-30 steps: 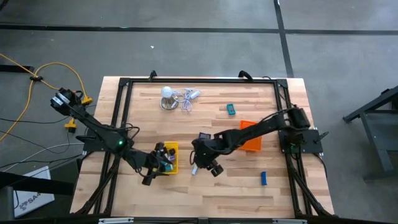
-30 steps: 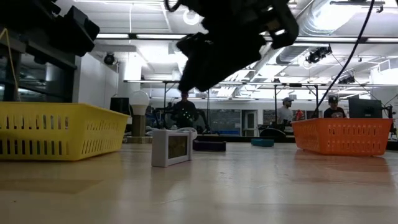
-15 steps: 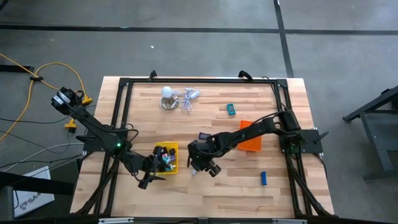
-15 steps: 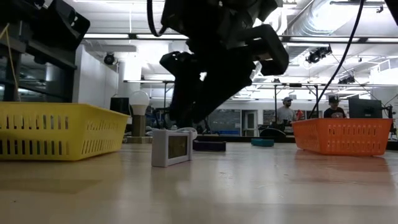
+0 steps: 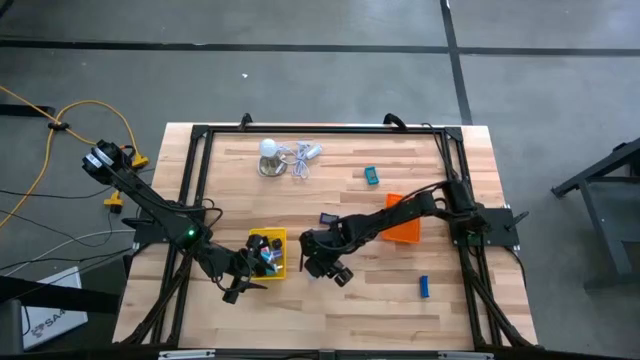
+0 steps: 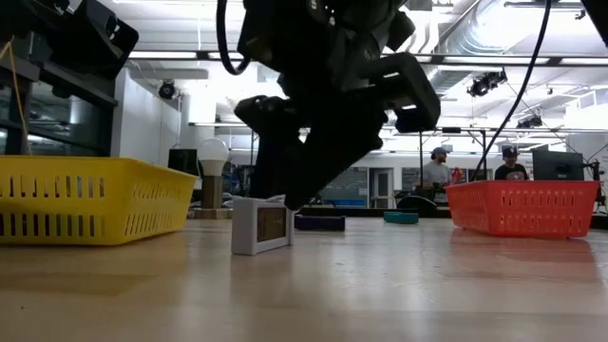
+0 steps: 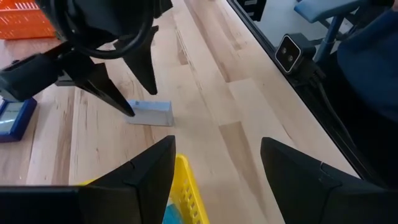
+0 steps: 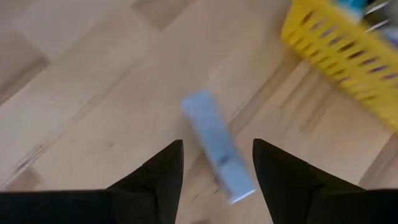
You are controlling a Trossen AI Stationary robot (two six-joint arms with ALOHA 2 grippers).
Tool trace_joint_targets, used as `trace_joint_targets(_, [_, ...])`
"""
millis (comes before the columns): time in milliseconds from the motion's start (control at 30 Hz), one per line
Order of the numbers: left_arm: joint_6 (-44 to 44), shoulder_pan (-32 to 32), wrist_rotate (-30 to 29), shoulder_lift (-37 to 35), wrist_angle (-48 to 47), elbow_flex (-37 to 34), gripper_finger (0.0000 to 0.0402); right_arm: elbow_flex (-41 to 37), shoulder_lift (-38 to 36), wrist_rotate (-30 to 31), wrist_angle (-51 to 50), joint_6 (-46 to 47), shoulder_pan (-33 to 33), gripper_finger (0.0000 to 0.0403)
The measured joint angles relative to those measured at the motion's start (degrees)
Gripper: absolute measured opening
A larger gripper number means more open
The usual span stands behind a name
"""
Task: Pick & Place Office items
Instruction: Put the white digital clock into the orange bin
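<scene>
While the right hand [image 8: 214, 163] hangs fingers apart over a small pale-blue rectangular block [image 8: 216, 146], pick-up pends: descend, straddle, close. Left hand [image 7: 214, 163] wide, empty.

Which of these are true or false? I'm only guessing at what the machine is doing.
1. The right gripper hangs open over a small white block lying on the wood. True.
2. The yellow tray holds nothing. False: several small items lie in it.
3. The left gripper is shut on a blue clip. False: its fingers are open and hold nothing, beside the yellow tray.
4. The orange tray sits under the right arm. True.
5. A blue block lies loose on the table, away from both trays. True.
</scene>
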Motion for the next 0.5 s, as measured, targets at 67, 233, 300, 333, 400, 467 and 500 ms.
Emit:
trace_joint_targets(67, [-0.01,0.0,-0.02,0.0,-0.02,0.0,0.023,0.02,0.02,-0.02,0.88,-0.25,-0.28,0.0179])
trace_joint_targets(233, [0.0,0.0,0.02,0.0,0.03,0.0,0.023,0.02,0.02,-0.02,1.04,-0.03,-1.16,0.0179])
trace_joint_targets(300, [-0.01,0.0,0.02,0.0,-0.03,0.0,0.023,0.02,0.02,-0.02,0.99,0.03,-1.46,0.0179])
trace_joint_targets(333, [0.0,0.0,0.04,0.0,-0.01,0.0,0.023,0.02,0.02,-0.02,0.88,0.13,-1.66,0.0179])
trace_joint_targets(400, [0.0,0.0,0.04,0.0,-0.01,0.0,0.023,0.02,0.02,-0.15,0.94,0.14,-1.75,0.0179])
trace_joint_targets(467, [0.0,0.0,0.12,0.0,-0.01,0.0,0.023,0.02,0.02,-0.37,0.93,0.3,-1.77,0.0179])
trace_joint_targets(500, [0.01,0.0,0.15,0.0,0.0,0.0,0.023,0.02,0.02,-0.39,0.89,0.41,-1.77,0.0179])
